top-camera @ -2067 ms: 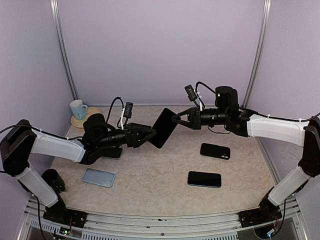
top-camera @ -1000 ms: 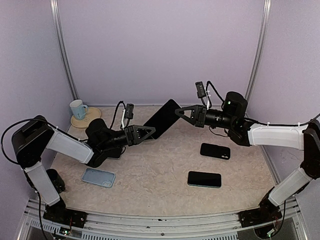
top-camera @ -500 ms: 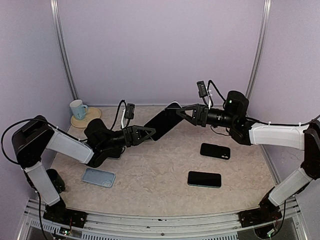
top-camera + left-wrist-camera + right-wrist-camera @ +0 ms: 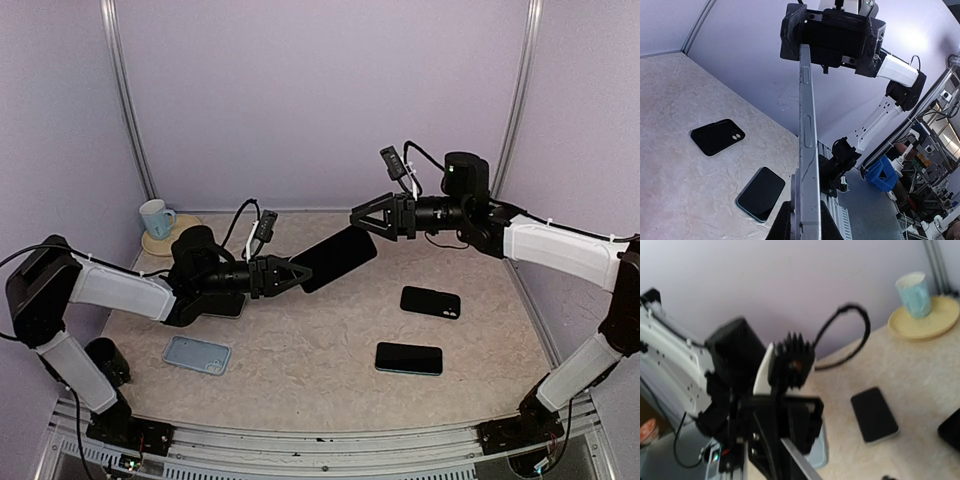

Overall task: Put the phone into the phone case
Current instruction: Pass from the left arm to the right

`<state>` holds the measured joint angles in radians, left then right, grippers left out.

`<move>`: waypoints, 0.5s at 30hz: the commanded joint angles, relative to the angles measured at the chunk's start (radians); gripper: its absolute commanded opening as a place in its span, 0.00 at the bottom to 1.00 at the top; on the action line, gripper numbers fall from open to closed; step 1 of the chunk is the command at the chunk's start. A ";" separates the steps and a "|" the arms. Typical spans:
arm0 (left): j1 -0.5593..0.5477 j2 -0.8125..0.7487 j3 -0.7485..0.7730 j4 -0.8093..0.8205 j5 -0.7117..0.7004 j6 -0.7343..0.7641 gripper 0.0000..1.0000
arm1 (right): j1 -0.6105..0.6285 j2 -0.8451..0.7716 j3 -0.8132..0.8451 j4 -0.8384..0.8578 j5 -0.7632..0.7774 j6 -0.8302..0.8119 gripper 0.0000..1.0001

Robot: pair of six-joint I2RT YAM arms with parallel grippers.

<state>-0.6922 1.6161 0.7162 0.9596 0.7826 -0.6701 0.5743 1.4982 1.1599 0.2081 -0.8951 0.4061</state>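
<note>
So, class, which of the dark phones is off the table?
The phone clamped in the left gripper, tilted in mid-air; the others lie flat on the table.

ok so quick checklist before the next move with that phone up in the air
1. left gripper shut on the lower end of the phone: ok
2. right gripper open: ok, jaws spread
3. right gripper clear of the phone's upper end: cannot tell, they sit very close in both views
4. black case lying flat on the table with nothing on it: ok
5. case's open side facing up: cannot tell
6. phone over the case and level with it: not ok, it hangs tilted in the air, left of the case in the top view
</note>
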 commanded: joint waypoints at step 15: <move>0.014 -0.083 0.107 -0.266 0.043 0.200 0.00 | -0.001 0.095 0.046 -0.260 -0.131 -0.123 0.62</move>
<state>-0.6857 1.5696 0.7776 0.6922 0.8059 -0.5186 0.5732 1.5646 1.1942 -0.0212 -0.9909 0.3042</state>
